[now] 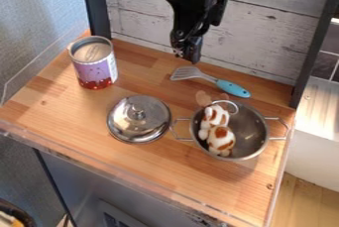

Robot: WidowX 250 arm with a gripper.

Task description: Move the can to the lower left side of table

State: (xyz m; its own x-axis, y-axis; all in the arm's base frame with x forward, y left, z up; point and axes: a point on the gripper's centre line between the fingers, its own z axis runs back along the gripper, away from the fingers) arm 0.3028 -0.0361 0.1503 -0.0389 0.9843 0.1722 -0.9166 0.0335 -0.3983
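Purple and red in its label, the can (94, 67) stands upright on the upper left part of the wooden table (63, 107). It looks stiff, probably of metal, so I think that a firm squeeze on its side will not easily crush it. Its weight I cannot know; if it is full, it may be rather heavy, and the smooth round wall could slip or turn. I would take it around the upper body, a little below the rim, with one side of the grip on each side, because it is quite wide and leaves small margin. A hold too high could let it tilt. It should be carried level to the lower left, away from the shiny pot lid (138, 119), which lies just to the right of that path. Further right hangs the black gripper (186, 56), apart from the can; whether it is released or clenched, I cannot tell. Next come the blue-handled slotted spatula (212, 81) and the metal pot (254, 131), holding a white and brown toy (218, 134).
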